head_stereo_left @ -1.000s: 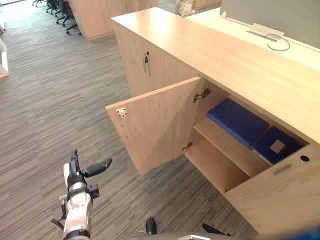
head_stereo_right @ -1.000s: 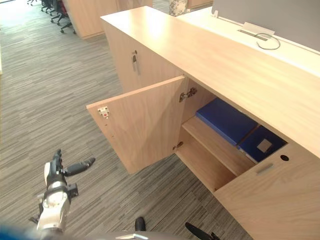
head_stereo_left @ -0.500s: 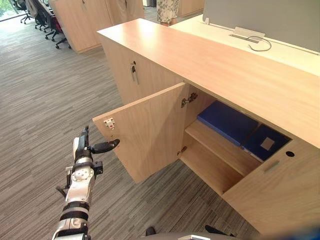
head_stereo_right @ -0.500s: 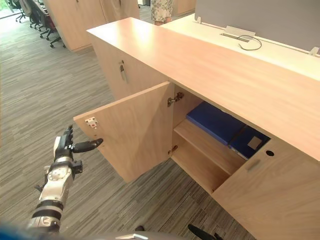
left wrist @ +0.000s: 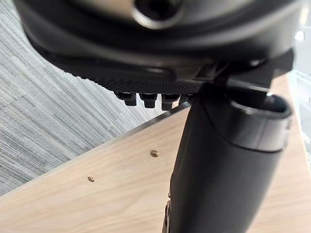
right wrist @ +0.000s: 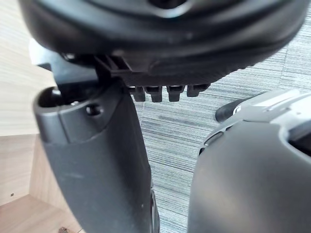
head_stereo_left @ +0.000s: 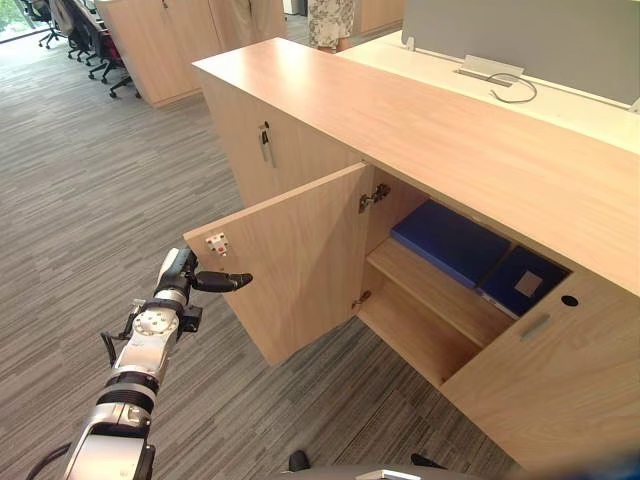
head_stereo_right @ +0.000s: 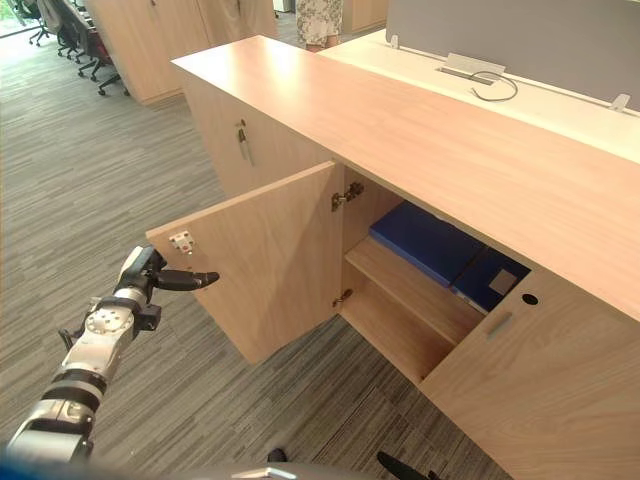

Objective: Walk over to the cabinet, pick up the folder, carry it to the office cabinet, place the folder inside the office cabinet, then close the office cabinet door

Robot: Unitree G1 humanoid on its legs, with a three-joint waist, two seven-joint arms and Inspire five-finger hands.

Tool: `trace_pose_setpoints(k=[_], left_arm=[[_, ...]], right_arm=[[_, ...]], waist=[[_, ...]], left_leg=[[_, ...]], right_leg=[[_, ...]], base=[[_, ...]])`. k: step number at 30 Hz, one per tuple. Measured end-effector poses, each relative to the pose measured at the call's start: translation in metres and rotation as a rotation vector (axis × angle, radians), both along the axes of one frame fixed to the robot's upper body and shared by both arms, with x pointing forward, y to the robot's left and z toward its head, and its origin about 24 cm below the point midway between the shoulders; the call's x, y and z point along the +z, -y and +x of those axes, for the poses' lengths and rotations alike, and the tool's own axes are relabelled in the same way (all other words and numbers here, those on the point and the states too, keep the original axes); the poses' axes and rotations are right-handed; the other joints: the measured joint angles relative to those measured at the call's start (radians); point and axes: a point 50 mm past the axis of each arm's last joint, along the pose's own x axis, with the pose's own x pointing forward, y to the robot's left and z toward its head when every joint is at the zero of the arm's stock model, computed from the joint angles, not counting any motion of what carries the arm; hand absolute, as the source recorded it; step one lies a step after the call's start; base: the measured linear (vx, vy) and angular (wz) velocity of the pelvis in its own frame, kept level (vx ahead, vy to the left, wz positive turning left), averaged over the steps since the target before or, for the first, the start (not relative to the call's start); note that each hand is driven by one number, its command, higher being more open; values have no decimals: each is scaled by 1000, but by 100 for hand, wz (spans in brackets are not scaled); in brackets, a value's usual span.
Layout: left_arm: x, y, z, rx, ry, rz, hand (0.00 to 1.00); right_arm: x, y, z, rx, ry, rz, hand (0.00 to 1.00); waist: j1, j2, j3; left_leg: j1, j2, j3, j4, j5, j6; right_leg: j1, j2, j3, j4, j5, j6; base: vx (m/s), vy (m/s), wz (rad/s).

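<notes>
- Find the folder [head_stereo_left: 450,242] lying flat on the shelf [head_stereo_left: 440,292] inside the cabinet [head_stereo_left: 480,150], in neither hand; looks put away already.
- Note a second blue folder [head_stereo_left: 525,282] just beside it, with a pale label.
- So, as a guess, shut the door [head_stereo_left: 300,255] next.
- See the left hand [head_stereo_left: 176,274] by the door's free edge, thumb poking across it, fingers loose and holding nothing; cannot tell if touching the wood.
- Get flat fingers onto the door's far side, then push slow and even toward the cabinet opening.
- Pull the thumb out of the gap before the door meets the frame.
- Push until the little catch [head_stereo_left: 216,242] reaches the cabinet.
- See the right hand [right wrist: 97,160] idle, fingers loose, holding nothing.
- Seems free to swing, judging from the floor [head_stereo_left: 330,390] in front.
- Mind the closed door's handle [head_stereo_left: 265,143] to the left.
- Farther off: chairs [head_stereo_left: 100,45], a person [head_stereo_left: 328,18], and a table [head_stereo_left: 590,110] behind the cabinet.
</notes>
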Motion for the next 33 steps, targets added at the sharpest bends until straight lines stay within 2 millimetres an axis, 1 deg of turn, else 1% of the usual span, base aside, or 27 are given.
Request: trace_pose_setpoints(k=[2,4,5,6,7,8,9,10,12,13,14,15,16,17,18,20,22,23,26,29,30,31,32,33], left_arm=[[3,2,3,-40,-13,73,100],[10,8,4,-158,-41,295,100],[12,10,4,-200,-49,355,100],[14,17,3,-275,-61,432,100],[16,23,-2,-386,-87,534,100],[18,31,-8,-509,-120,607,100],[17,37,-12,-572,-137,630,100],[16,55,-24,-718,-154,649,100],[18,81,-38,-860,-125,622,100],[24,109,-49,-999,-66,612,100],[25,119,-52,-1044,-44,599,100],[28,137,-62,-1136,9,577,100],[34,150,-70,-1208,67,546,100],[46,167,-81,-1301,171,510,100],[53,175,-87,-1342,229,492,100],[78,195,-106,-1458,418,418,100],[86,201,-113,-1497,480,389,100],[87,202,-114,-1505,485,387,100],[84,203,-114,-1506,456,363,100],[75,207,-116,-1497,423,278,100],[68,209,-116,-1471,401,220,100],[54,210,-114,-1390,354,114,100],[46,209,-112,-1338,328,68,100],[34,206,-107,-1234,291,-10,100]], right_arm=[[0,0,0,1,3,-2,100],[0,1,-1,3,-2,-4,100],[0,2,-1,4,-4,-5,100],[0,3,-2,6,-7,-9,100],[0,3,-3,8,-10,-9,100],[0,4,-3,13,-11,-8,100],[0,4,-3,21,-10,-6,100],[0,4,-2,50,-8,0,100],[0,4,-3,54,-10,10,100],[0,4,-2,56,-9,18,100],[-1,3,-2,59,-11,21,100],[-1,2,-2,60,-16,28,100],[-1,2,-2,65,-17,27,100],[-1,0,-2,79,-17,30,100],[-1,0,-1,89,-16,29,100],[-1,-1,0,104,-11,28,100],[-1,-2,-1,114,-16,28,100],[-1,-1,-1,121,-18,27,100],[-1,0,0,153,-23,22,100],[0,0,5,197,-15,15,100],[1,0,9,234,-3,7,100],[2,0,17,300,9,-1,100],[2,0,21,319,11,-3,100],[2,-1,26,342,15,-6,100]], waist=[[0,0,0],[7,-1,4],[10,-2,7],[12,-5,11],[12,-7,12],[13,-9,13],[13,-9,15],[13,-12,17],[13,-13,14],[13,-14,15],[12,-15,15],[4,-15,15],[-3,-17,14],[-11,-21,12],[-17,-22,11],[-42,-26,-5],[-49,-25,-20],[-49,-24,-24],[-50,-23,-33],[-55,-24,-33],[-56,-22,-34],[-56,-19,-36],[-57,-18,-36],[-58,-19,-35]], left_leg=[[-13,-1,-2,0,7,3],[-28,-5,-10,0,17,10],[-31,-7,-14,-1,19,12],[-34,-12,-21,-1,20,14],[-41,-20,-28,-1,24,20],[-48,-31,-32,-1,21,17],[-50,-37,-32,-1,20,19],[-57,-55,-31,-1,16,26],[-76,-72,-30,-1,19,29],[-100,-83,-30,-1,23,34],[-106,-86,-29,-1,24,34],[-109,-86,-28,-1,31,40],[-108,-86,-28,-1,33,39],[-106,-84,-26,-1,41,39],[-106,-83,-25,-1,45,44],[-106,-82,-22,-1,49,50],[-106,-81,-19,-1,50,52],[-105,-80,-18,-1,51,52],[-98,-70,-2,-1,53,56],[-88,-48,44,-1,52,54],[-87,-33,79,0,51,53],[-89,-2,146,-1,48,48],[-89,15,176,-1,45,44],[-86,39,223,-1,40,37]], right_leg=[[-11,0,-1,-2,0,0],[-19,-3,-4,-5,-1,2],[-19,-5,-5,-6,-2,3],[-19,-9,-8,-7,-6,9],[-20,-16,-18,-8,-11,17],[-22,-25,-23,-12,-19,27],[-22,-30,-24,-14,-23,28],[-24,-49,-27,-17,-41,33],[-39,-59,-23,-25,-52,25],[-53,-66,-22,-42,-63,11],[-56,-68,-21,-49,-66,9],[-57,-67,-16,-59,-69,5],[-57,-67,-9,-59,-69,4],[-58,-66,-1,-58,-69,4],[-60,-65,2,-59,-68,4],[-61,-64,7,-61,-64,9],[-60,-63,12,-63,-59,15],[-60,-62,14,-63,-58,15],[-60,-58,32,-65,-54,11],[-77,-51,85,-61,-47,-2],[-96,-43,117,-57,-35,-7],[-134,-29,147,-55,-4,-3],[-149,-22,137,-55,9,-5],[-170,-15,94,-57,20,-25]], base=[[-94,24,3],[-94,36,13],[-82,36,16],[-88,41,19],[-137,77,22],[-140,84,17],[-142,96,8],[-119,84,4],[-114,68,6],[-82,41,6],[-103,58,-1],[-74,42,-11],[-73,38,-16],[-37,16,-14],[-32,14,-12],[-4,7,-8],[23,1,-5],[23,-4,-6],[18,-6,-17],[-14,2,-48],[-34,-5,-124],[-37,-20,-139],[-66,-70,-159],[-76,-123,-166]])
